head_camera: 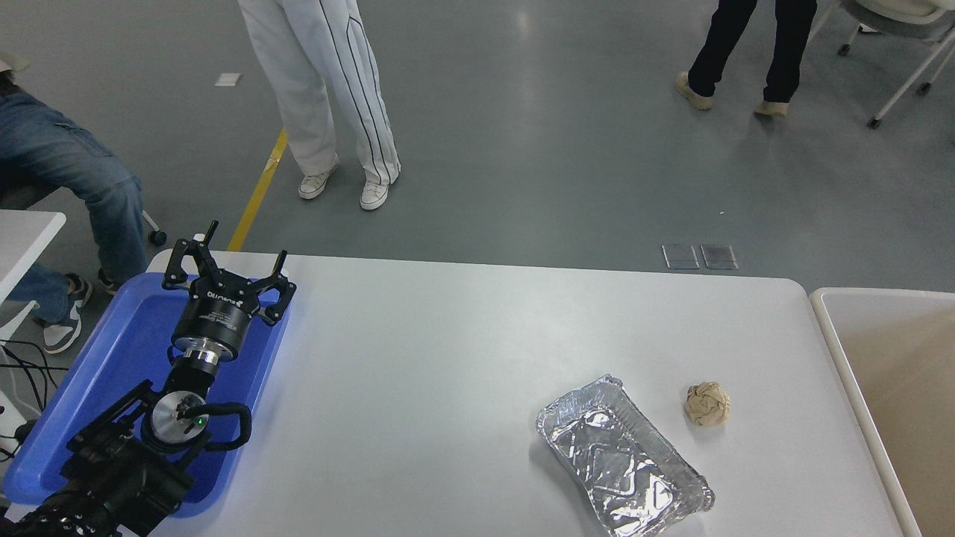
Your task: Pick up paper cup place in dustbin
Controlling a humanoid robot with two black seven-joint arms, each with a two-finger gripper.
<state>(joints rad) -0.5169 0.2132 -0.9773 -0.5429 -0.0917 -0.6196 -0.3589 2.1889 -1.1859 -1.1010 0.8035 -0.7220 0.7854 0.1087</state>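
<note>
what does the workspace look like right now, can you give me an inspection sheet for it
surface: white table, bare across the middle
job's things: paper cup not in view; dustbin at the table's right end, only partly in frame, the visible inside shows nothing
clutter: foil tray and crumpled paper ball side by side, apart; blue tray at the left edge
grippers: left claw open, over the blue tray; right claw not in view
cables: black cables off the table's left side
surroundings: grey floor, legs of three people beyond the table, a wheeled chair at top right
</note>
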